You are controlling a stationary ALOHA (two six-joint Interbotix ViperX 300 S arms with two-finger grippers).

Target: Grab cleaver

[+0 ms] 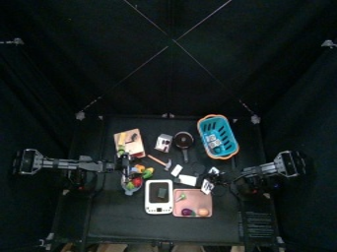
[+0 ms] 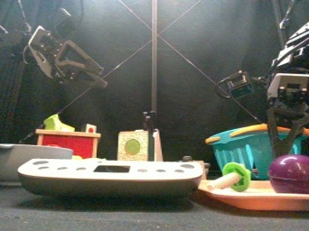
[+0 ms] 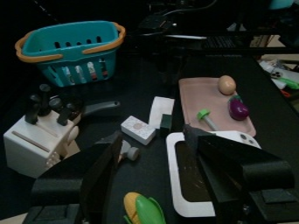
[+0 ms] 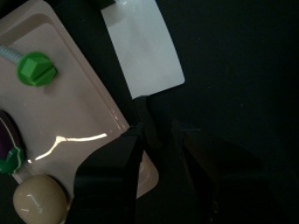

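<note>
on the dark table, just beside the edge of the pink tray (image 4: 82, 96), lies the cleaver (image 4: 146, 48), its pale blade flat on the surface and its dark handle running back toward the right gripper (image 4: 156, 140). seen from the right wrist camera, the jaws stand spread apart with nothing between them, straddling the line of the handle; whether they already touch it i cannot tell, since handle and table are both black. the green-topped piece (image 4: 35, 68), the purple vegetable (image 4: 7, 140) and the egg (image 4: 38, 199) sit on the tray close by. the left gripper (image 3: 146, 166) hovers released over the bowl of fruit and vegetables, well apart from the cleaver. the risks, as i judge them: the handle lies so near the tray rim that one jaw could land on the tray and tip or shove it; a flat handle gives little to pinch, so the jaws may close above it; and a grip far from the blade could let the heavy end swing down on lifting.
</note>
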